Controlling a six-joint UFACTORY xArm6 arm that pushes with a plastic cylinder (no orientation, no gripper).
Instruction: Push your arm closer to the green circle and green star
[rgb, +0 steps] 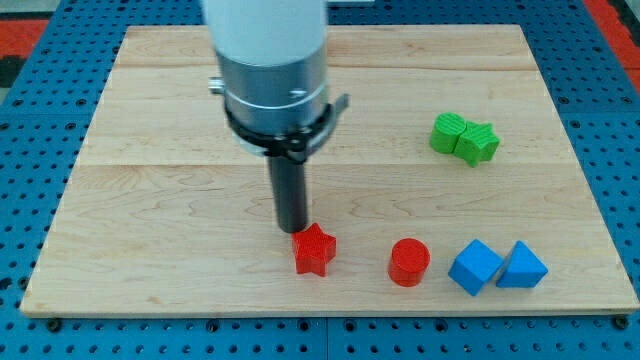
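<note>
Two green blocks sit touching at the view's right: the left one (449, 132) and the right one (478, 143). The left one is the circle and the right one the star. My tip (293, 229) is near the view's bottom centre, far to the left of and below the green blocks. It touches the top-left of a red star (314, 249).
A red cylinder (409, 262) stands to the right of the red star. A blue cube (474, 266) and a blue triangular block (522, 266) lie side by side at the bottom right. The wooden board (150, 120) rests on a blue pegboard (30, 120).
</note>
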